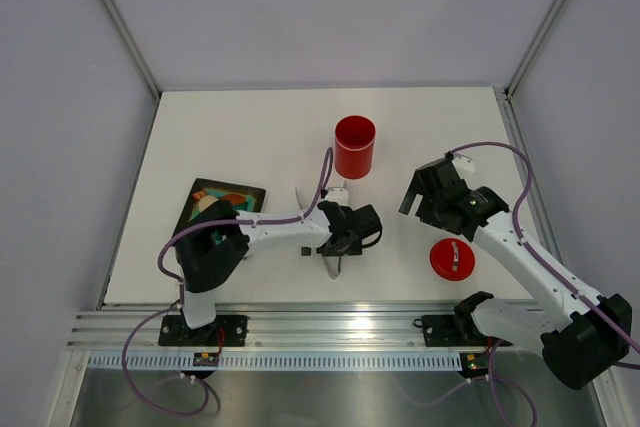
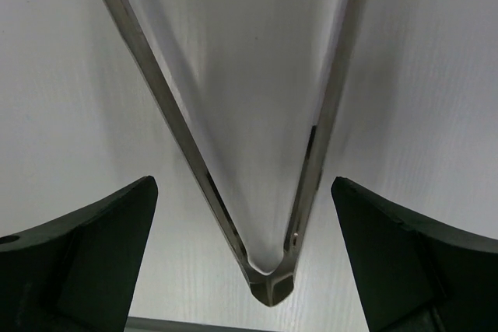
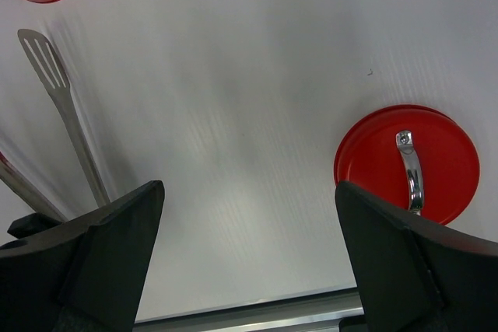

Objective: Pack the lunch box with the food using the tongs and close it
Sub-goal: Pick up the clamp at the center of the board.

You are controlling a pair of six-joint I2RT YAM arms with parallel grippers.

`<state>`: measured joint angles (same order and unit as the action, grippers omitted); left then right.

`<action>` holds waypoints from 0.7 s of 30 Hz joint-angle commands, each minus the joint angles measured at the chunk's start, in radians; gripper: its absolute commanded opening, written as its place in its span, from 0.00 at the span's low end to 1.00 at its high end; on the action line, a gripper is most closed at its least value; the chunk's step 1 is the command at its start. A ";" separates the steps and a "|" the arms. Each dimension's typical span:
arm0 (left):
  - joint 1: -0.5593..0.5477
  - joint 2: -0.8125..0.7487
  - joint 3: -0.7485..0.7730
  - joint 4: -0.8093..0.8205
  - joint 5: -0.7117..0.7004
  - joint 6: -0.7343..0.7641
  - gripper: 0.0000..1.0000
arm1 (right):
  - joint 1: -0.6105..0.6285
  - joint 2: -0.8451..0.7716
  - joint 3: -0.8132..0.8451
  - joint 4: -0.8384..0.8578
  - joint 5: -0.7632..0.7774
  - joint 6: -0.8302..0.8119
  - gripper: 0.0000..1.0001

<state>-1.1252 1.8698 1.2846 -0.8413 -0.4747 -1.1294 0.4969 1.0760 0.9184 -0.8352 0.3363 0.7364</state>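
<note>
The tongs, 2 thin polished strips joined in a V, lie mid-frame in the top view, mostly hidden under the downward-pointing left gripper, its fingers spread clear of both strips. The glossy red lunch box stands lidless above centre. Its flat lid lies lower right, near the right gripper, fingers apart. The left arm hides most of the food.

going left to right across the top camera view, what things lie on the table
black tray with teal mat → red canister → red lid
</note>
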 commanded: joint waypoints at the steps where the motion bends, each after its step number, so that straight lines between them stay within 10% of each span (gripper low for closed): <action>1: 0.042 0.008 -0.037 0.097 -0.022 -0.026 0.99 | -0.001 -0.011 -0.004 0.022 -0.014 0.000 0.99; 14: 0.088 0.074 -0.045 0.145 -0.027 -0.032 0.82 | -0.003 0.002 -0.012 0.031 -0.031 0.001 0.99; 21: 0.137 0.003 -0.156 0.206 -0.033 -0.040 0.53 | -0.003 0.013 -0.016 0.038 -0.046 -0.002 1.00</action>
<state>-1.0134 1.8713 1.1904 -0.6514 -0.4870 -1.1431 0.4973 1.0813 0.9020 -0.8253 0.3004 0.7364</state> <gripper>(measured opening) 0.553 0.993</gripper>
